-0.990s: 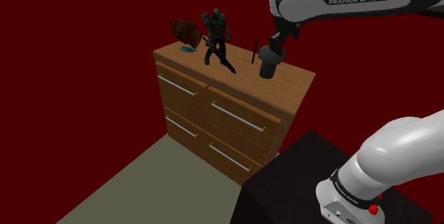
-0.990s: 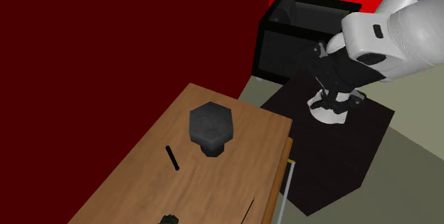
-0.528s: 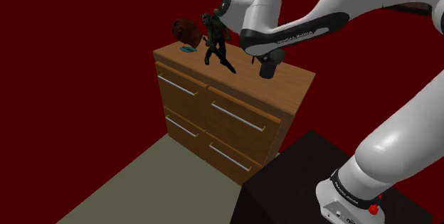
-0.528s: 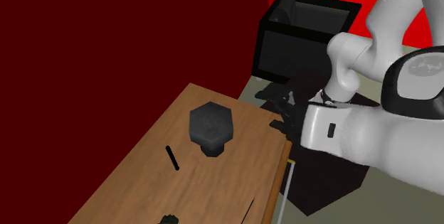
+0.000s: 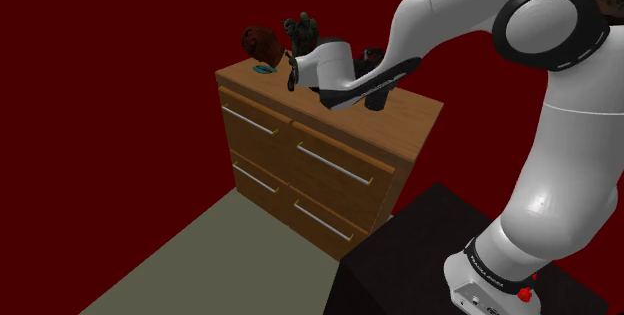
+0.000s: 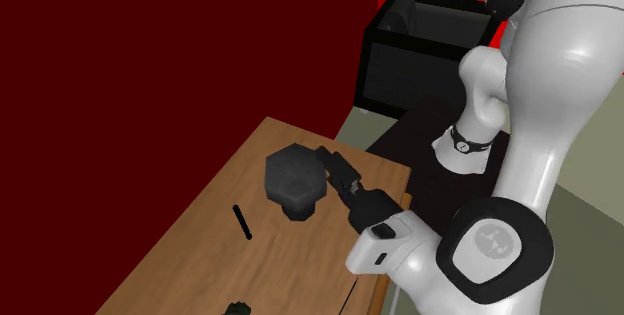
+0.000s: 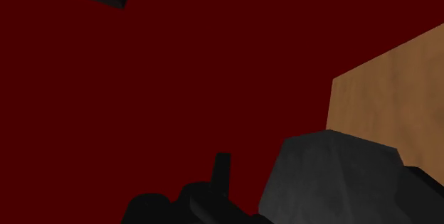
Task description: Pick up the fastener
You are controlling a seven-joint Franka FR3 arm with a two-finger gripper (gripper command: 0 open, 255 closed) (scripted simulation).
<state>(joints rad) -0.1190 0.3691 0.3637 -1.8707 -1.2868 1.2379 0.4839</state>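
Observation:
The fastener (image 6: 293, 177) is a large dark grey hex bolt standing head-up on the wooden dresser top (image 6: 300, 263). In the shoulder view only the bolt's lower edge (image 5: 376, 103) shows behind my forearm. My black gripper (image 6: 327, 160) lies low over the dresser, right beside the bolt's head on the side toward the stand. I cannot tell whether it touches the bolt. In the wrist view the grey bolt head (image 7: 334, 180) looms close to the gripper, with the dresser top (image 7: 391, 94) beyond it.
A thin black stick (image 6: 241, 222) stands upright on the dresser near the bolt. A dark figurine (image 5: 303, 31), a brown object (image 5: 259, 40) and a small teal item (image 5: 264, 68) stand at the far end. A black open bin (image 6: 420, 38) sits by the red wall.
The arm has swung down from high above the dresser. The hand has dropped to the dresser top and now lies against the bolt's side. The bolt has not moved.

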